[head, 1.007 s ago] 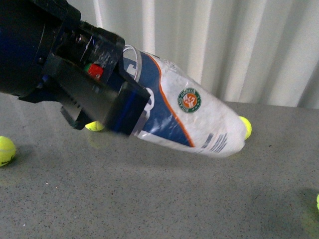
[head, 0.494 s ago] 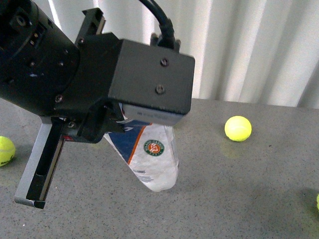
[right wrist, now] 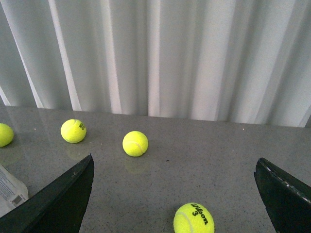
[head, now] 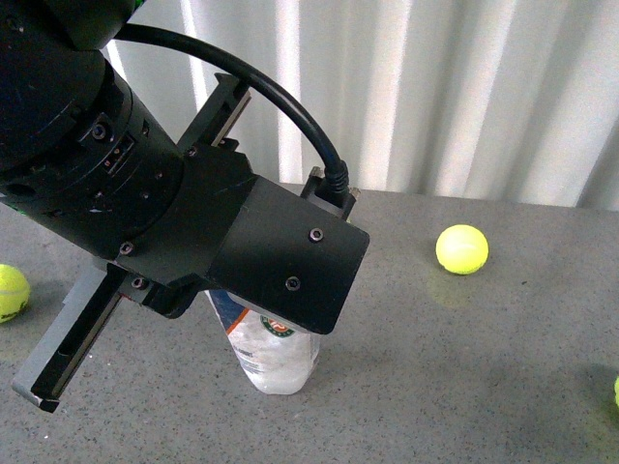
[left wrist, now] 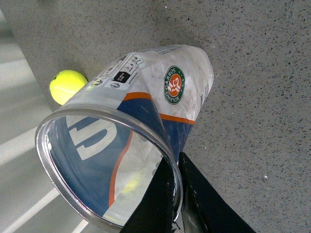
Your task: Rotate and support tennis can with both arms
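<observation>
Here the left gripper (head: pixel 218 290) fills much of the front view, a black boxy body with a black cable (head: pixel 280 101) looping out of its back. Below it hangs the tennis can (head: pixel 266 343), nearly upright, its closed end touching or just above the grey table (head: pixel 464 387); from this angle I cannot quite tell which. Most of the can is hidden behind the gripper body, with only the lower white part and a slice of the round logo showing.

In the left wrist view the tennis can (left wrist: pixel 146 111) is seen from its open end. The clear plastic rim (left wrist: pixel 58 179) rings the mouth, the navy, white and orange label wraps the wall, and the red-green logo (left wrist: pixel 174 84) faces the camera. The left gripper's fingers (left wrist: pixel 160 199) pinch the can wall at the rim, one bar inside the mouth and one outside, closed tight on the plastic.

The right gripper (right wrist: pixel 175 194) has its two black fingers spread wide at the picture's edges, with nothing between them but table and loose tennis balls. A corner of the can's label (right wrist: pixel 10 190) shows beside one finger. Loose tennis balls (right wrist: pixel 135 143) lie on the table in front of the pale curtain (right wrist: pixel 160 53); one more ball (head: pixel 461 249) sits well apart from the can in the front view.
</observation>
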`<state>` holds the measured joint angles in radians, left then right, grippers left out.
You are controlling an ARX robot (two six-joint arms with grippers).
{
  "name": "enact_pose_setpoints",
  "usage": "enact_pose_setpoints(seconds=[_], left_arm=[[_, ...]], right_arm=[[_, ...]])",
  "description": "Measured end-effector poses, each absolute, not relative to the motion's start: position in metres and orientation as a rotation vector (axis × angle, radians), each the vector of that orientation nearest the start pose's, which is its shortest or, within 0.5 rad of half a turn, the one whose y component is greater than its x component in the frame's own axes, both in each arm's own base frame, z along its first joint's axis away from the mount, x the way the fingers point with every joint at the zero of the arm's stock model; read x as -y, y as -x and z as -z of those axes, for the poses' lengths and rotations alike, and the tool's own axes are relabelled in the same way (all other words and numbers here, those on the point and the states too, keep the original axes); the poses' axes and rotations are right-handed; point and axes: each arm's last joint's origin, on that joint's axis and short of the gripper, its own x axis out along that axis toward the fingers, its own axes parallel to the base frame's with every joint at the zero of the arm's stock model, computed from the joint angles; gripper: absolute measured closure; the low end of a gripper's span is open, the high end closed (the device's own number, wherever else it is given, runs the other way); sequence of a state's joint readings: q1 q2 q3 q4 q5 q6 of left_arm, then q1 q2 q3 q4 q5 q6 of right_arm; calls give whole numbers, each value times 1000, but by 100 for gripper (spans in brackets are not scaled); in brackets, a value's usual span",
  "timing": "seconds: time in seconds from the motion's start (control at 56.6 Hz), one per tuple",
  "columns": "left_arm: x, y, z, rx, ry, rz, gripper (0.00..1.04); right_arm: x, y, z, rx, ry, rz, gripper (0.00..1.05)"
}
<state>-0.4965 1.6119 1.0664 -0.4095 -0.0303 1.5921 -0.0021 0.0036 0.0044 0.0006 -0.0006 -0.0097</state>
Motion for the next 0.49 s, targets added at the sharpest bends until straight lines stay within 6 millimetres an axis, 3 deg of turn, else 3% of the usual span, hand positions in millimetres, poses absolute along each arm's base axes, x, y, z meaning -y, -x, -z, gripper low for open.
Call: enact_pose_setpoints(seconds=[0.283,0.424,0.494], left_arm=[[162,-286,-213,-362,-1708,1142,101],[169,-287,-215,-310,-1697,1138,80],[172,-287,-216,-298,-1689,1141,62]], right_arm=[[0,-98,-165,1,10,2,7],[0,-98,-165,1,10,2,7],[0,-98,-165,1,10,2,7]])
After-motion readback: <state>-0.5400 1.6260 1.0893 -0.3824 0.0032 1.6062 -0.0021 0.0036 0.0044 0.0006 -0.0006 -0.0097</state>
